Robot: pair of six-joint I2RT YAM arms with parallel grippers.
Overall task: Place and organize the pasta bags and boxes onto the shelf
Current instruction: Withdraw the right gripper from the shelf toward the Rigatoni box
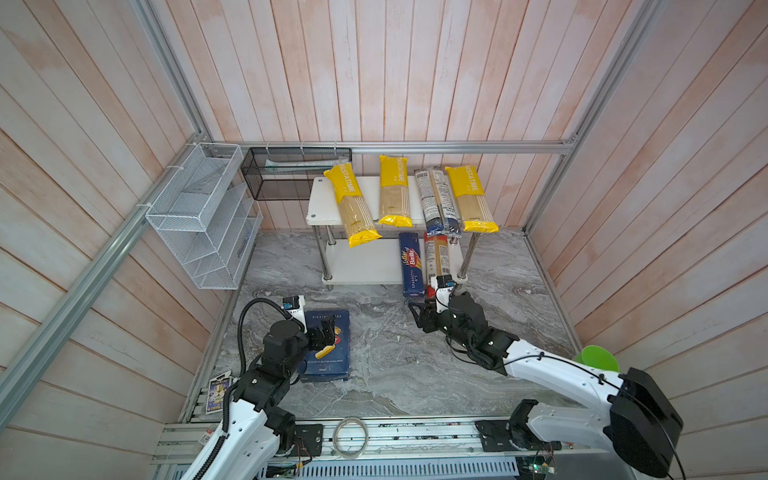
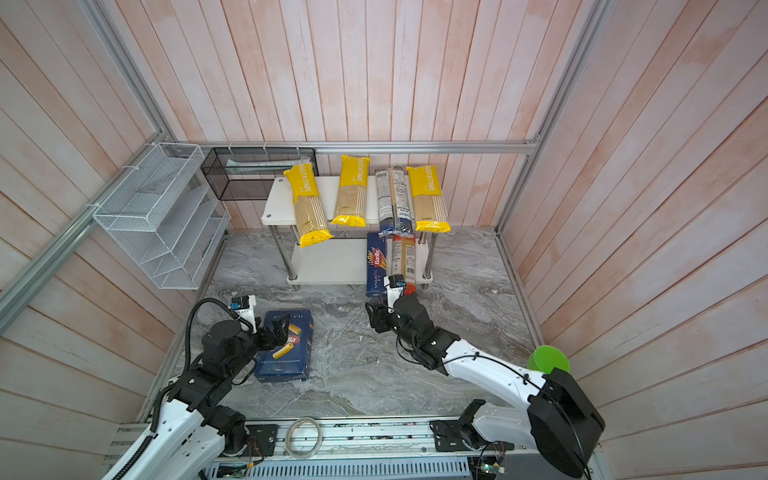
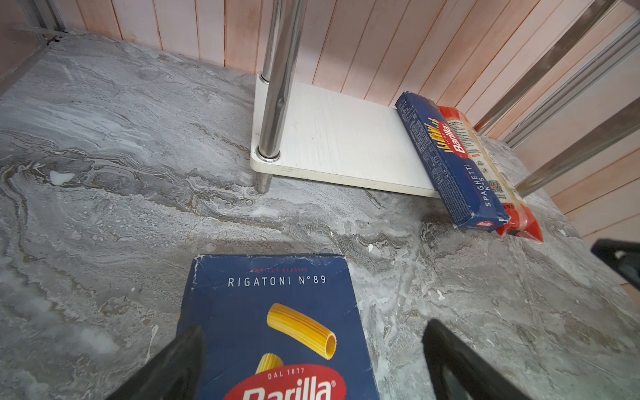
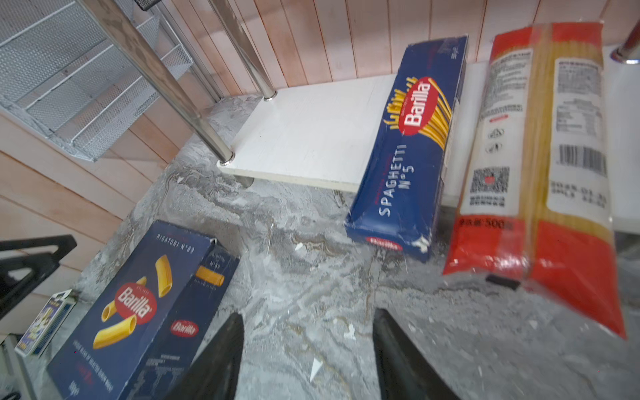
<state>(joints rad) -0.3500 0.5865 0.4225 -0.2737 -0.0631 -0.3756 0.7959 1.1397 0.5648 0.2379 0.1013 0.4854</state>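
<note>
**Left claw astride the rigatoni, right claw empty by the shelf**

My left arm [image 1: 249, 415] is folded low, wrist tipped down, with the left claw [image 1: 326, 334] over the rigatoni box [image 1: 334, 365], which lies flat on the table [image 1: 386, 365]. The top views don't let me judge the spread. The left wrist view does: one finger [image 3: 169, 370] sits at the box's edge and its partner is out past the opposite side. I can't tell whether either touches.

My right arm [image 1: 552, 370] stretches long and low, the right claw [image 1: 417, 316] turned toward the shelf. Its wrist view shows the fingers parted over bare table, holding nothing.

Just beyond that claw, the spaghetti box [image 1: 411, 266] and red bag [image 1: 436, 253] lie side by side on the shelf's [image 1: 361, 262] lower tier, ends overhanging. Only the top views show the top tier, with three yellow bags [image 1: 395, 191] and a dark bag [image 1: 438, 199].
</note>
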